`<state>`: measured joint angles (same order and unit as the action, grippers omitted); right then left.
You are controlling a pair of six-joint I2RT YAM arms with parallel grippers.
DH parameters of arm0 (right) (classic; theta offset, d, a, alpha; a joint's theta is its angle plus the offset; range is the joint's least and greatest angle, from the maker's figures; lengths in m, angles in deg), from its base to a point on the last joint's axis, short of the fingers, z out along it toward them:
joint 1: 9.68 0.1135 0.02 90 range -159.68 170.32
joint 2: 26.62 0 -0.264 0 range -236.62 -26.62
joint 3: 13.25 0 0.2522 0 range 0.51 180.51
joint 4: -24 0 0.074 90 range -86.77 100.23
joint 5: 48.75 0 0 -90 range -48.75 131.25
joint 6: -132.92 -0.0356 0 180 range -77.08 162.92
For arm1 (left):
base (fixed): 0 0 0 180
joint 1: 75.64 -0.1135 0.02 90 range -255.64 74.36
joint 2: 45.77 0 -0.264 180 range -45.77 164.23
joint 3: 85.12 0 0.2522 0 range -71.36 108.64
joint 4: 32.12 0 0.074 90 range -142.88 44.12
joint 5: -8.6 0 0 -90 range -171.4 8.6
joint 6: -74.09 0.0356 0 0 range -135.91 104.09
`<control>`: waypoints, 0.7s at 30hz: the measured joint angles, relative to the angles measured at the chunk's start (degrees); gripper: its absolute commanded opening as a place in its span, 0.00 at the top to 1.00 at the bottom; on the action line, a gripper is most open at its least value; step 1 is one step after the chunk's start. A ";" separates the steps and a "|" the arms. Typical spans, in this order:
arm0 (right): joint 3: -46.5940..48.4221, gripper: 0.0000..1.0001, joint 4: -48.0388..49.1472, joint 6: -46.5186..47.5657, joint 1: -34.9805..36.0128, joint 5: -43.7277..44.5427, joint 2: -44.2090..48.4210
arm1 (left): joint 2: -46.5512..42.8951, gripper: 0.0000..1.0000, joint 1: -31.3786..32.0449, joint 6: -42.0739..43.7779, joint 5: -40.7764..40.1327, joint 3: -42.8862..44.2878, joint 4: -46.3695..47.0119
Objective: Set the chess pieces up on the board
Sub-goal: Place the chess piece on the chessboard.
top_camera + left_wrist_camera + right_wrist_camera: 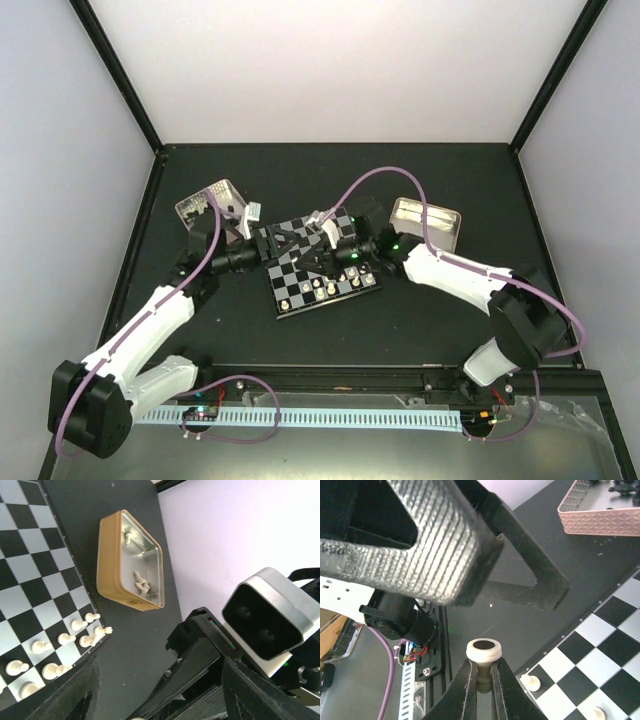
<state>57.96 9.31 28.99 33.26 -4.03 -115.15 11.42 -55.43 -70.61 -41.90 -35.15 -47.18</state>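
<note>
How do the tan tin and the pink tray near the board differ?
The tan tin has smooth walls; the pink tray has patterned ones. The tin holds a few white chess pieces; the tray holds black pieces. Both sit on the dark table, off the chessboard.

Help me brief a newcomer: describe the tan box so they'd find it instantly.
Find the checkered board on the dark table. Just off its edge, not touching it, lies the tan box. Unlike the pinkish tray, its shiny metal inside holds a few cream pieces.
</note>
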 measured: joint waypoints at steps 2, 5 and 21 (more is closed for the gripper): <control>-0.09 0.95 1.51 -0.17 1.09 0.22 -0.09 | -1.29 0.40 0.00 -1.77 0.26 -0.46 1.31; -0.20 0.94 4.74 -1.20 1.33 1.18 -0.20 | -2.51 0.40 0.00 -3.50 0.74 -1.62 2.23; -0.94 0.94 9.97 -3.34 1.29 6.62 -0.68 | 0.55 0.75 -0.55 -8.28 2.62 -3.10 5.25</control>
<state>57.02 19.27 25.64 34.55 2.60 -115.83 11.96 -55.98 -78.89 -39.27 -38.25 -41.94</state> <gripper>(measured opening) 0.062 0.301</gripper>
